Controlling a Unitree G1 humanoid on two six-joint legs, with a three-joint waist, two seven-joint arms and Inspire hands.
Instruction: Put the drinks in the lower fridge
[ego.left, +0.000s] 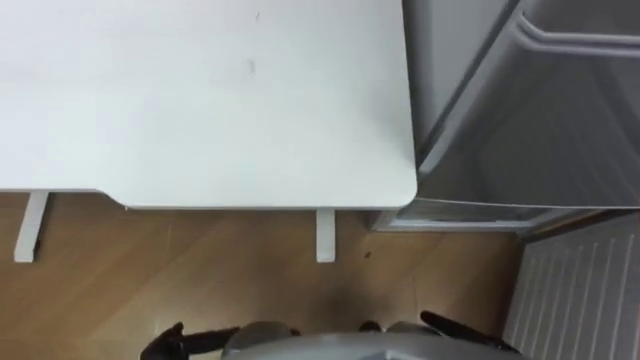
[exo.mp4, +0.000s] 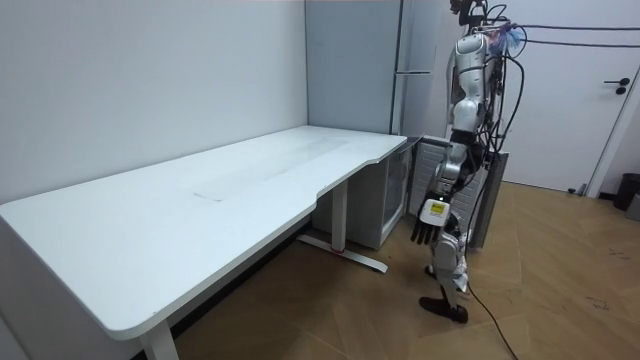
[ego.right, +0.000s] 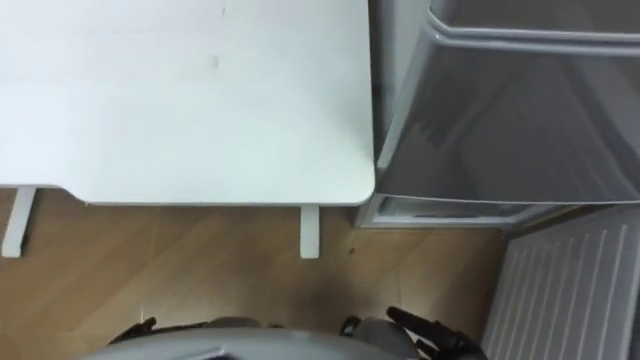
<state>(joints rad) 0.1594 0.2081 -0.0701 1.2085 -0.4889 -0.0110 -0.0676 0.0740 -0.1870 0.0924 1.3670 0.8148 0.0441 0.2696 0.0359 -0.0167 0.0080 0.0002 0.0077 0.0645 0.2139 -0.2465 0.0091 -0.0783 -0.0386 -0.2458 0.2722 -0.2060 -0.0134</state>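
One hand, our left hand (exo.mp4: 428, 225), hangs loose by our side, fingers straight and holding nothing, likely because we have nothing to carry yet. We stand at the right near corner of the tabletop (ego.left: 200, 100), which lies bare there, just beside the grey fridge (ego.left: 520, 130). Its inside is hidden from us, so what it holds we cannot tell; nor can we tell where the drinks are.
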